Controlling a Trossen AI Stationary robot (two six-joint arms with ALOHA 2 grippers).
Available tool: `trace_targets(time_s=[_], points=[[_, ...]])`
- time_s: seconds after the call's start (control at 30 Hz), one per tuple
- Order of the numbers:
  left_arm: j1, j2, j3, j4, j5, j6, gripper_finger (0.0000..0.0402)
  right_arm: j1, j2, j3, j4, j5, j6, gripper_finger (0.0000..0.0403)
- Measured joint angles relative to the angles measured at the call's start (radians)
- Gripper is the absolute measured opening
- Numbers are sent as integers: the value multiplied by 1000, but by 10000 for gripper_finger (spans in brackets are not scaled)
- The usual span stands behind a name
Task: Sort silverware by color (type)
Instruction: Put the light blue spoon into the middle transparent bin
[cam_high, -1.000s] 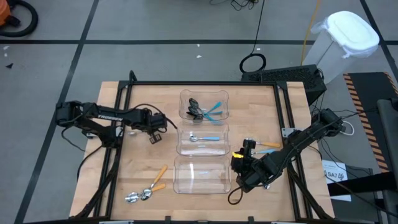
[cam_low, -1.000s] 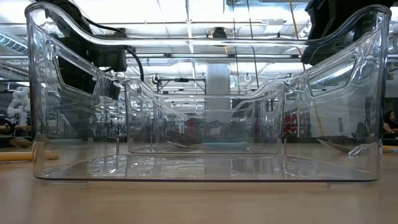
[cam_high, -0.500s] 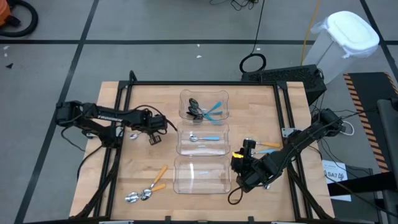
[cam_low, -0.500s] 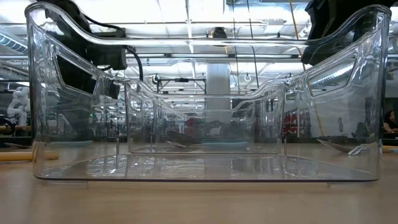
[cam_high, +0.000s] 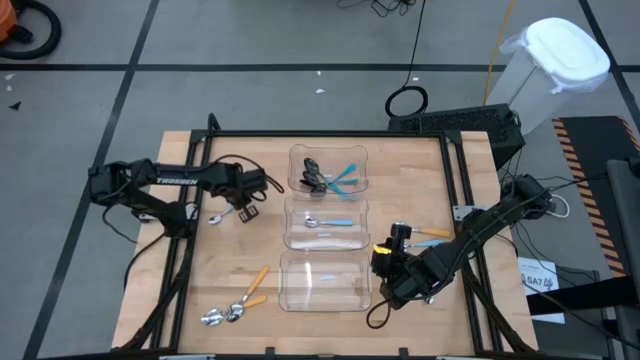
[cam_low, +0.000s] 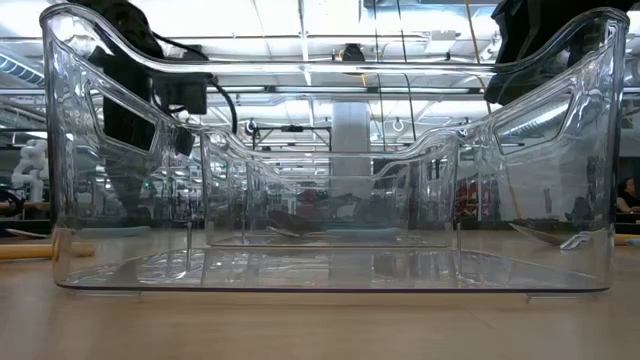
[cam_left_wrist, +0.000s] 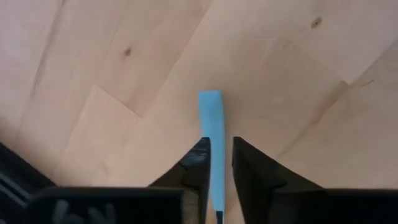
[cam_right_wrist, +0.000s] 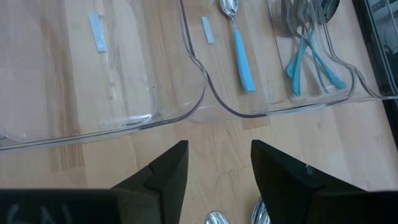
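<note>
While several spoons (cam_high: 330, 180) are already binned, others remain on the table (cam_high: 230, 255); a blue-handled spoon (cam_left_wrist: 211, 124) lies below the nearly closed left tool (cam_left_wrist: 217, 155), left of the bins; the right tool (cam_right_wrist: 214, 165) is held open.

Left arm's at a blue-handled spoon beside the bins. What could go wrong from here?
The left gripper has yet to take the spoon by its thin handle, so it could slip or swing out. Once gripped, it might stick out sideways and catch the rim of the middle bin going in.

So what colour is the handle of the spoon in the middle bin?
Light blue, clearest in the right wrist view.
</note>
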Motion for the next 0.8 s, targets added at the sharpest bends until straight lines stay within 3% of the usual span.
trace_targets(time_s=[0.3,0.8], points=[[69,0,0,46,37,82,131,0,0,0,0,-1,6,171],[76,42,-44,87,18,-16,136,0,0,0,16,-4,7,171]])
